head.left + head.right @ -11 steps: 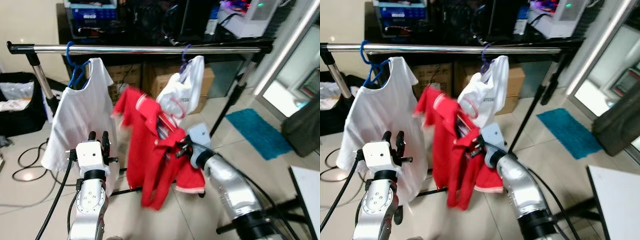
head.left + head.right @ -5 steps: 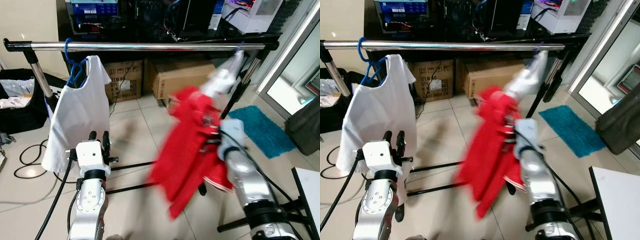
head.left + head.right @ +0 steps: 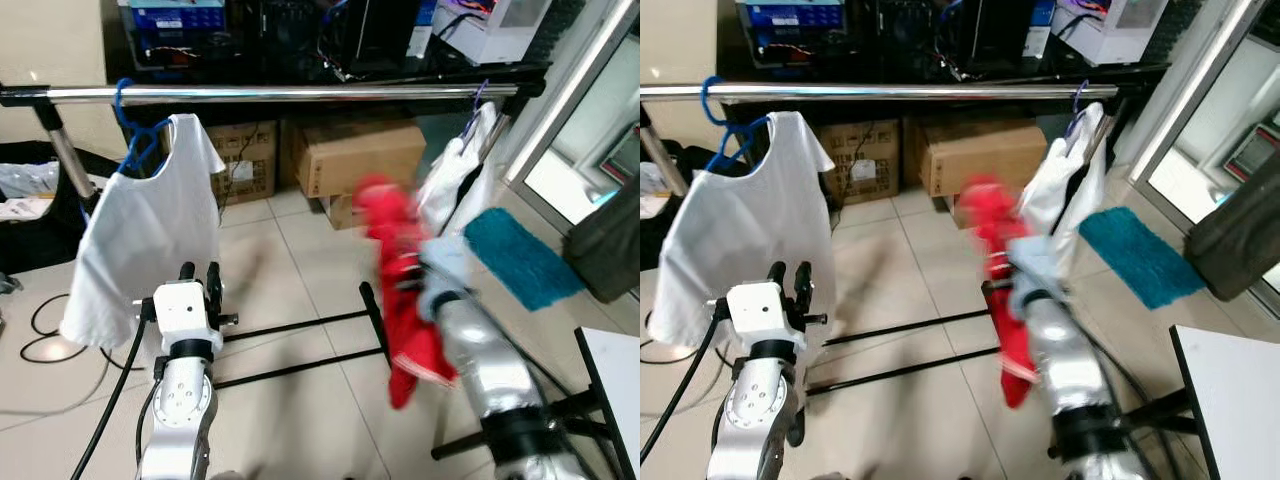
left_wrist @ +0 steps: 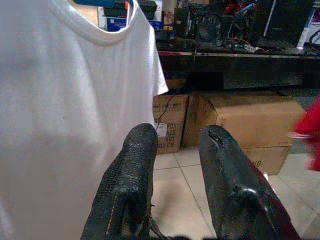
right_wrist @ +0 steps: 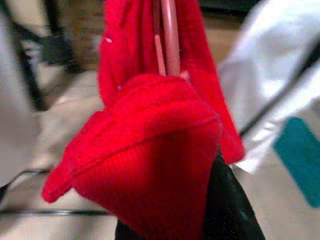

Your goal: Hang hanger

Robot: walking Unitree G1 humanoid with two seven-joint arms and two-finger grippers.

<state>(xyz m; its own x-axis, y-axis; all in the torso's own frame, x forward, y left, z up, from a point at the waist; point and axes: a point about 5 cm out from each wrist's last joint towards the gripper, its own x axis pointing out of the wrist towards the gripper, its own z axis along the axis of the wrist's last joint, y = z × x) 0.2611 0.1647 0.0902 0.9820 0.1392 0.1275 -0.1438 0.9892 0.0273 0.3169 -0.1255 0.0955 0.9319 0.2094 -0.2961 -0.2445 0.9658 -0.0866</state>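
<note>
1. Two white shirts hang on the rail [image 3: 300,94]: one white shirt [image 3: 150,235] at its left end, another [image 3: 455,180] at its right.
2. One red garment [image 3: 405,290] on a pink hanger [image 5: 170,37] hangs below the rail, clamped by the right gripper [image 5: 215,200].
3. The left gripper [image 4: 175,185] is narrowly parted, holding nothing.

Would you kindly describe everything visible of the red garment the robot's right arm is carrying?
The red garment is a soft knit fabric, bunched and hanging in a narrow drape from the right gripper, motion-blurred in the head views. It has pale trim at its lower hem. In the right wrist view a pink hanger runs up through its folds. It sits below the metal rail, not yet hung, just beside the white garment at the rail's right end.
</note>
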